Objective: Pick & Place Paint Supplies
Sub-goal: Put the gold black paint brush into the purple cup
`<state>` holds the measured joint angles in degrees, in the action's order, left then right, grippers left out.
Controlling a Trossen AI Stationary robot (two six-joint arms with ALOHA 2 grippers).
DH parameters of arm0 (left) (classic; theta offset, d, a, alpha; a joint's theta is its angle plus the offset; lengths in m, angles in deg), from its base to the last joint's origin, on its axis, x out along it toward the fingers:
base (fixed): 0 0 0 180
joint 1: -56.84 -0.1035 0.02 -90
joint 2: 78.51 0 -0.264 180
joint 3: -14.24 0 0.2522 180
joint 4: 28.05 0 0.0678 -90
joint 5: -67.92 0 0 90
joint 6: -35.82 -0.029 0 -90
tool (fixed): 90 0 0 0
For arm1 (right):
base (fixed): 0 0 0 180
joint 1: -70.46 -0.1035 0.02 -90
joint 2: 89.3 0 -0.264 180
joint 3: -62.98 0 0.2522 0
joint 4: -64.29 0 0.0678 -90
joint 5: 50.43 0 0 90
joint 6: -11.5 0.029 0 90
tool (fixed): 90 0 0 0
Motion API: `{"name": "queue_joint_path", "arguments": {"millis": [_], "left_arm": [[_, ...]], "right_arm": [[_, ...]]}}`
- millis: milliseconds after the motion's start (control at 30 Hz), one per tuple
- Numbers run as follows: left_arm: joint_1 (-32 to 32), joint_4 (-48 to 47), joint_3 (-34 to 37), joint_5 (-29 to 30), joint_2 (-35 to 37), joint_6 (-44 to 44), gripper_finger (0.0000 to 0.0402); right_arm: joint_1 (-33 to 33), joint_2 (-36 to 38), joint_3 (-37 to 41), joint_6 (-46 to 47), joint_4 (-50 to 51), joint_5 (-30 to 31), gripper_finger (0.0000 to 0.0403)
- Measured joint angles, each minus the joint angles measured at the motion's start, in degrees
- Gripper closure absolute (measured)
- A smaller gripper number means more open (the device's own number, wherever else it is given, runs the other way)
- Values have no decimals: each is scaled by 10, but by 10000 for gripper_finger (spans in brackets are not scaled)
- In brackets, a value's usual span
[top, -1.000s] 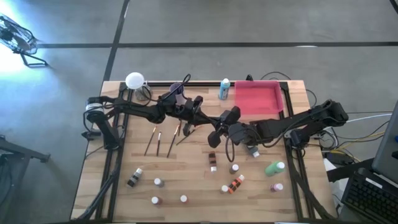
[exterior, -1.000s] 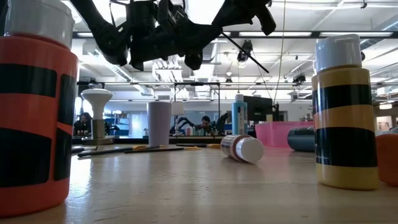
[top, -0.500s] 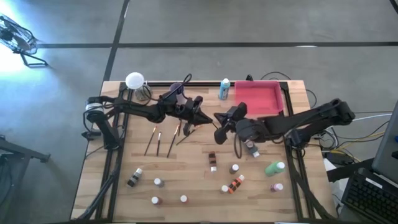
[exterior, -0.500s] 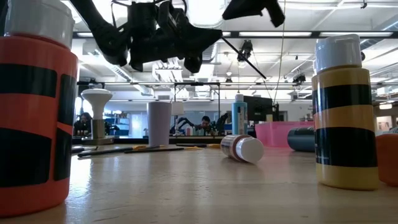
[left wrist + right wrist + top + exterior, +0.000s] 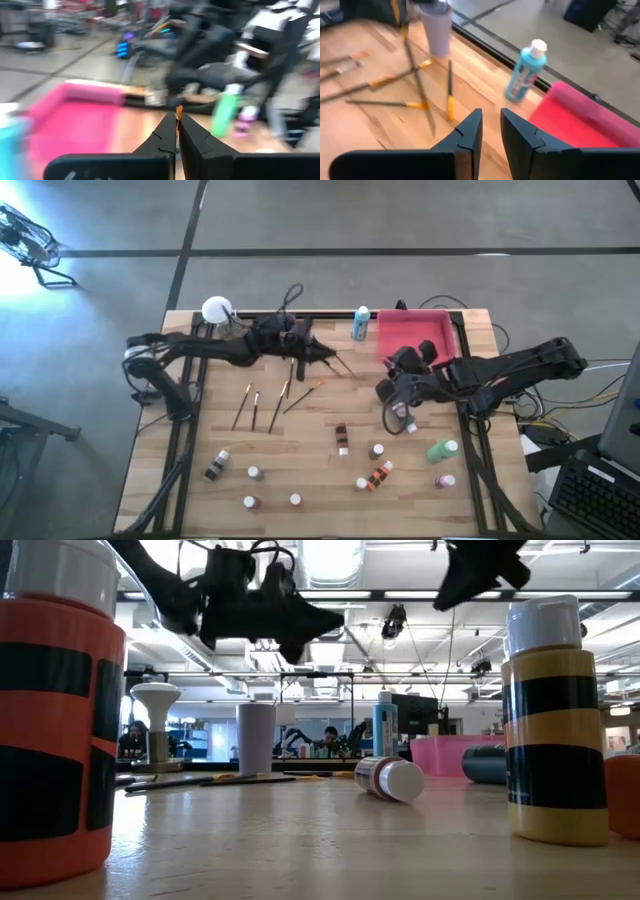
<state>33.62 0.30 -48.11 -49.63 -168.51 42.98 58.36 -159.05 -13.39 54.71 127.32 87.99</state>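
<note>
Near the desk's (image 5: 180, 480) back edge, the left gripper (image 5: 322, 356) pinches a thin brush (image 5: 178, 114) above loose brushes (image 5: 262, 404). Bottles (image 5: 345, 450) crowd the front edge. By the pink tray (image 5: 415, 335) at the back right corner, the right gripper (image 5: 388, 390) hovers with fingers narrowly parted, empty.

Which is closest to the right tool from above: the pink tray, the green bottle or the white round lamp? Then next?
From the right tool, in the high view:
1. Pink tray, just behind it.
2. Green bottle, nearer the front edge.
3. White round lamp, far corner on the left arm's side.
</note>
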Motion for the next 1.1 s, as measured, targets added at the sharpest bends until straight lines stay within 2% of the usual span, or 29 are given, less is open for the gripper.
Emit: {"name": "queue_joint_path", "arguments": {"millis": [100,233,300,367,433,533,767,933,1100], "left_arm": [[-24,-146,-29,85,54,-54,395],[-30,-337,-75,286,122,-141,395],[-29,-377,-86,374,150,-173,395],[-33,-384,-84,421,174,-187,395],[-42,-386,-77,431,190,-184,395],[-57,-390,-65,433,202,-169,395],[-74,-435,-68,434,209,-135,395],[-68,-477,-106,420,226,-116,395],[-64,-556,-129,418,242,-86,395]], "right_arm": [[1,5,6,21,50,1,323],[3,6,9,28,107,14,308],[3,5,13,12,126,27,301],[4,3,19,-17,136,43,294],[4,3,30,-42,138,60,287],[5,6,52,-26,139,71,277],[5,42,125,87,175,73,254],[5,92,198,177,183,75,243],[11,147,248,188,181,97,238]]}}
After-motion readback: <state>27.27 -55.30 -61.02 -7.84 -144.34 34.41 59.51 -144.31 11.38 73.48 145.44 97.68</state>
